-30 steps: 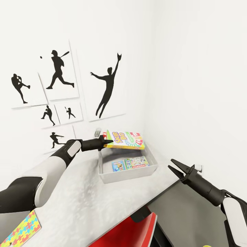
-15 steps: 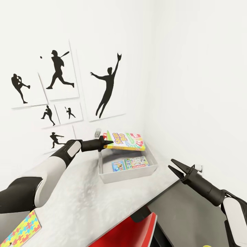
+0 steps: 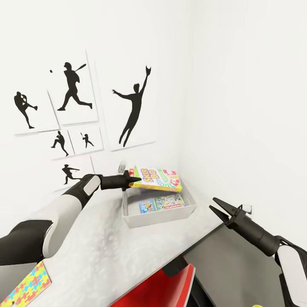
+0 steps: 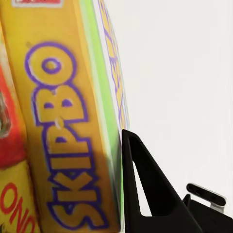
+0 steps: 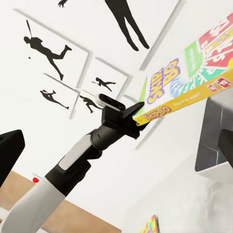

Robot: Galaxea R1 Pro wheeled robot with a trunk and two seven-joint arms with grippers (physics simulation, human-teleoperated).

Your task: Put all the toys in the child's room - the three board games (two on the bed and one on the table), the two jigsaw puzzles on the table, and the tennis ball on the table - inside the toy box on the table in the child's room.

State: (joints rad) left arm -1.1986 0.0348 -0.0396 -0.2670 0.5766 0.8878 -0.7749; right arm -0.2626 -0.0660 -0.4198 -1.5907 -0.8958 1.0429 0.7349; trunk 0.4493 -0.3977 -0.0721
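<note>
My left gripper [image 3: 134, 180] is shut on the edge of the green, yellow and red SKIP BO board game [image 3: 157, 178], holding it tilted just above the back of the light grey toy box [image 3: 158, 218]. Inside the toy box lie a small blue board game [image 3: 147, 207] and a green-and-white printed box [image 3: 170, 201]. In the left wrist view the SKIP BO box [image 4: 63, 136] lies against one black finger [image 4: 145, 189]. The right wrist view shows my left gripper [image 5: 135, 118] holding the SKIP BO box [image 5: 189, 80] over the toy box [image 5: 216, 145]. My right gripper [image 3: 214, 204] hangs open to the bin's right. One jigsaw puzzle [image 3: 23, 288] lies near the table's front left.
The pale table [image 3: 111, 247] meets the white corner walls, with baseball-player pictures [image 3: 128, 106] behind it. A lower dark grey section [image 3: 238, 273] adjoins on the right, under my right arm. A red object [image 3: 166, 290] sits below the table's front edge.
The SKIP BO box has turned and sunk slightly toward the toy box, still held by my left gripper. My right arm has stayed put.
</note>
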